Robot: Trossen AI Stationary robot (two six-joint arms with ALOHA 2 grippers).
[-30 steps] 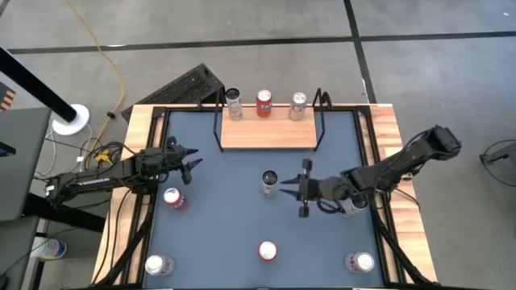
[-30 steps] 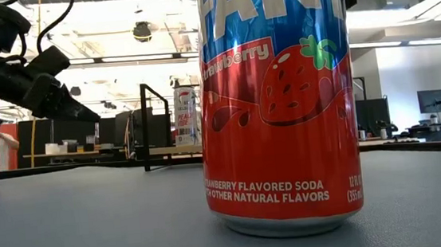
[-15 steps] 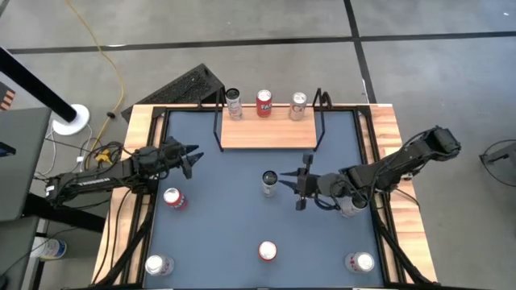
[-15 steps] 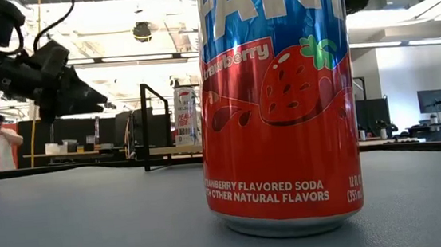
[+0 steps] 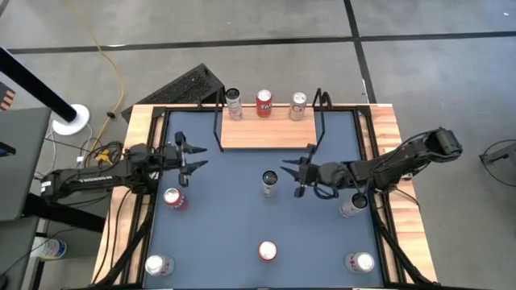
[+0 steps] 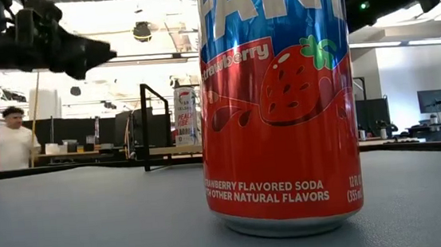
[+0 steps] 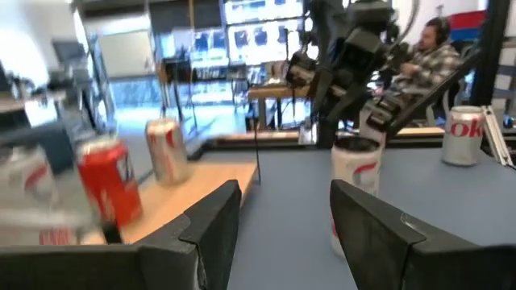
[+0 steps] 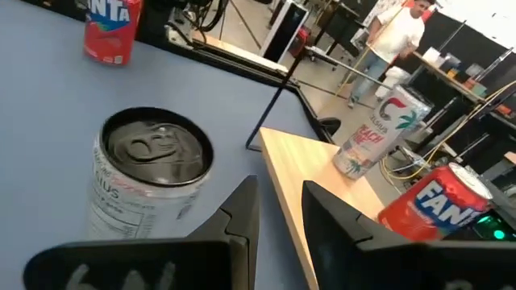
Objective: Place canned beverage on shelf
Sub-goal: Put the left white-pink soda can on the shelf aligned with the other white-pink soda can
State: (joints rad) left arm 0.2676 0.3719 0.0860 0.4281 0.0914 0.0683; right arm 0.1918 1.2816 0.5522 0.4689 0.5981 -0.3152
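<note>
Silver can (image 5: 269, 183) stands upright near the middle of the blue tabletop (image 5: 234, 242), its long axis vertical, just beyond the tips of the right claw (image 5: 294, 175), which points at it from the side with fingers parted and nothing held. Left claw (image 5: 191, 155) is well apart on the can's other side, also parted and empty, so the right arm looks better placed for the grasp. Wooden shelf (image 5: 268, 133), already carrying three cans along its far edge, lies a short way beyond the can.
</note>
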